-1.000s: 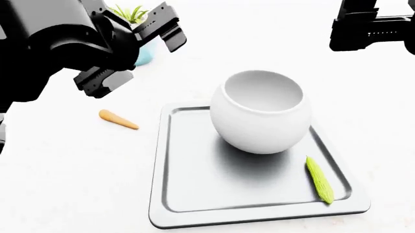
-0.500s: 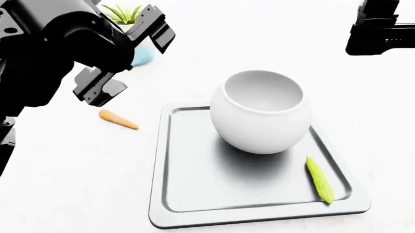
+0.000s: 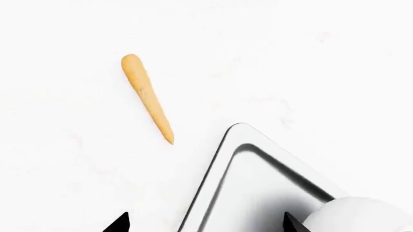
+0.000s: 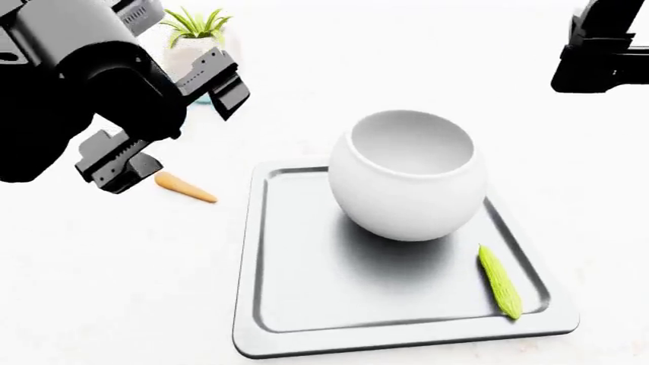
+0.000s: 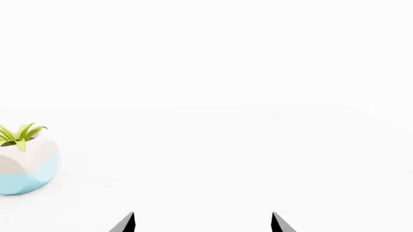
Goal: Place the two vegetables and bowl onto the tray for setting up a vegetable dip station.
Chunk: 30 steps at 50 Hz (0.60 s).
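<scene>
Carrot (image 4: 185, 188) was the odd one out, lying flat on the white table (image 4: 121, 289) just off the tray's (image 4: 248, 304) left edge, thick end pointing away from the tray and the pointy tip aimed toward its far-left corner, close but not touching. The bowl (image 4: 408, 176) sat upright on the far half of the tray, and the little bumpy cucumber (image 4: 500, 281) lay on the tray too, along the right rim near the front-right corner, apart from the bowl. The left gripper (image 4: 167, 125) hung above the table with its jaws spread wide and nothing between them; in the head view it was up over the carrot's thick end, partly covering it, so not touching it as far as I could see. From the left wrist view you could see the carrot (image 3: 148, 97) whole on the bare table, with the tray corner (image 3: 213, 193) next to its tip and a bit of the bowl (image 3: 361, 215) at the edge of the shot, and just the two black fingertips (image 3: 119, 223) poking in, well apart. The right gripper (image 4: 603, 53) was way off at the far right, high up and away from everything, and its wrist view showed its fingertips (image 5: 125, 223) spread apart with nothing held, looking at empty table and the little potted plant (image 5: 24, 159), which stood at the far left of the table behind the left arm.
</scene>
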{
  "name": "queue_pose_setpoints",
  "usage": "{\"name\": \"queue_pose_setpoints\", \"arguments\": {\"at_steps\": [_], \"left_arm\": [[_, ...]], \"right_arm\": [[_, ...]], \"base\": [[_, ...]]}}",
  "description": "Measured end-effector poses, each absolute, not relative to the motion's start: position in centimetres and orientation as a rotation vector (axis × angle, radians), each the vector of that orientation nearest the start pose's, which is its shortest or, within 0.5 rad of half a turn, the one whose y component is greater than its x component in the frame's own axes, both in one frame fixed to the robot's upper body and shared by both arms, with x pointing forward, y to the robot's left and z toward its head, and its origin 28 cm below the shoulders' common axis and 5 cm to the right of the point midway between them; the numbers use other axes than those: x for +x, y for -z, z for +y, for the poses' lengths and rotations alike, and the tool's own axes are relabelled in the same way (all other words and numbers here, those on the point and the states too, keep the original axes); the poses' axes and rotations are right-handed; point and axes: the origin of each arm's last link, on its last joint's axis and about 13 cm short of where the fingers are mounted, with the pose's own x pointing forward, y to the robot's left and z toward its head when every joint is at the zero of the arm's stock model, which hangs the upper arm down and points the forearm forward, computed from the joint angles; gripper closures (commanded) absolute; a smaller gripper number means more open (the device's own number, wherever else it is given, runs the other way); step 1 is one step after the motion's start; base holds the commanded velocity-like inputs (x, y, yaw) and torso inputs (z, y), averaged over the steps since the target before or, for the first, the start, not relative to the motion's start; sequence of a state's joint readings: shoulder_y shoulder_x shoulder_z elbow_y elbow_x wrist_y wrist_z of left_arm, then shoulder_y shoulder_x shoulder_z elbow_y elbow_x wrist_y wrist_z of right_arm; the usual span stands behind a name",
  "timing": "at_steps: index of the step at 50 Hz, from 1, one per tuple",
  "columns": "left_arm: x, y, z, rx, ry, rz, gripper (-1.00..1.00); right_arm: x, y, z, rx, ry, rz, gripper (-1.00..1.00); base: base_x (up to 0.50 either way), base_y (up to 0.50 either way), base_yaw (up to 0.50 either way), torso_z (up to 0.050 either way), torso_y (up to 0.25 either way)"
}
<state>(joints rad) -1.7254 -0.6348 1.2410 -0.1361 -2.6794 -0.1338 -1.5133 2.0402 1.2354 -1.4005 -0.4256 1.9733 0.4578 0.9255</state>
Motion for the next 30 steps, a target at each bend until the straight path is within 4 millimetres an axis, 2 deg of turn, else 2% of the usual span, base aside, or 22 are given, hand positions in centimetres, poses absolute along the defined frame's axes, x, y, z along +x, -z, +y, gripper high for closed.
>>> {"name": "queue_pose_setpoints", "arguments": {"at_steps": [13,30], "left_arm": [[32.5,-36.2,18.9,-0.727,-0.386,0.809,-1.00],[36.3,-36.5,18.4,-0.768,-0.453,0.719,-1.00]], "right_arm": [[20.5,-35.8,-18.0,0.017,0.054,-0.031,-1.00],[20.9,-34.9,-18.3,0.024,0.064,-0.003,-1.00]], "base": [[0.00,0.00,0.00,0.000,0.000],[0.00,0.00,0.00,0.000,0.000]]}}
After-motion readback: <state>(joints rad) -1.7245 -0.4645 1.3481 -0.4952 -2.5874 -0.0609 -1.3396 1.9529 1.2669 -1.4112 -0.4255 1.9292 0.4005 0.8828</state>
